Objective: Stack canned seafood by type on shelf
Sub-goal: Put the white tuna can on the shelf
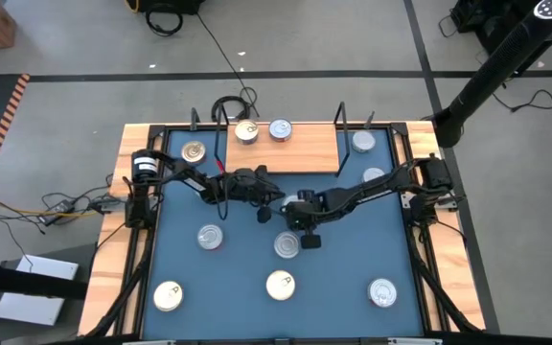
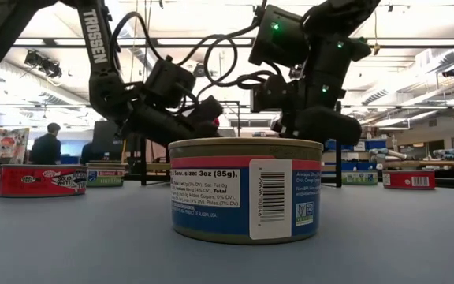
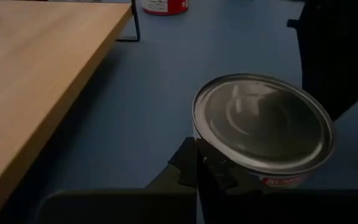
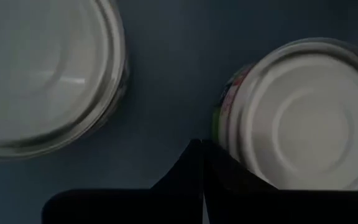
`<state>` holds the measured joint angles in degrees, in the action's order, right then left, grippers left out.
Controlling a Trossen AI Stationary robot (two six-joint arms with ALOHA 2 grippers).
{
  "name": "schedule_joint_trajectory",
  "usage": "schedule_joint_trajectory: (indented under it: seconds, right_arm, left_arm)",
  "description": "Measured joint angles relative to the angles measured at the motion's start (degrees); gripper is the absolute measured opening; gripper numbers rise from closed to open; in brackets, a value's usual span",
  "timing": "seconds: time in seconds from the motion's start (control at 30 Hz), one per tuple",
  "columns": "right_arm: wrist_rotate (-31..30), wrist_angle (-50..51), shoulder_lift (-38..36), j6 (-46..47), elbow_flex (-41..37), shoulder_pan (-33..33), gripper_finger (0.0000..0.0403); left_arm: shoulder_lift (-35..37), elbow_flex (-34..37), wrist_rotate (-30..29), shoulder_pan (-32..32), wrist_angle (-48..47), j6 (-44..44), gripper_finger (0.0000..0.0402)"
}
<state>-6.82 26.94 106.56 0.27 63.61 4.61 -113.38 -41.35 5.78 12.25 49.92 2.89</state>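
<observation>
Two tins (image 1: 264, 129) stood on the shelf (image 1: 305, 149). Left pincer (image 1: 264, 215) and right pincer (image 1: 307, 241) hovered closed, empty, mid-table (image 1: 343, 268)

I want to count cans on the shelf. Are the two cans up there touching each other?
Apart. The high view shows bare wood between the gold-topped can and the silver-topped can on the shelf.

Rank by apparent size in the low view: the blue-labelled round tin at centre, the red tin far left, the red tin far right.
1. Blue-labelled round tin, largest because nearest the camera.
2. Red tin far left.
3. Red tin far right.
True sizes may match.
</observation>
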Motion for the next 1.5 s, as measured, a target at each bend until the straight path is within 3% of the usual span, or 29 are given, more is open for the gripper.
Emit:
schedule_joint_trajectory:
  seconds: [0.57, 1.5]
  right_arm:
    - [-4.06, 0.49, -8.46, 4.65, 0.02, -1.19, 0.0003]
    - [-2.72, -4.03, -8.44, 6.38, 0.13, -5.97, 0.0017]
  left_arm:
    - [-0.46, 0.03, 1.37, -0.92, -1.06, 0.9, 0.0001]
    - [-0.35, 0.03, 2.41, -0.7, -2.64, 1.36, 0.0001]
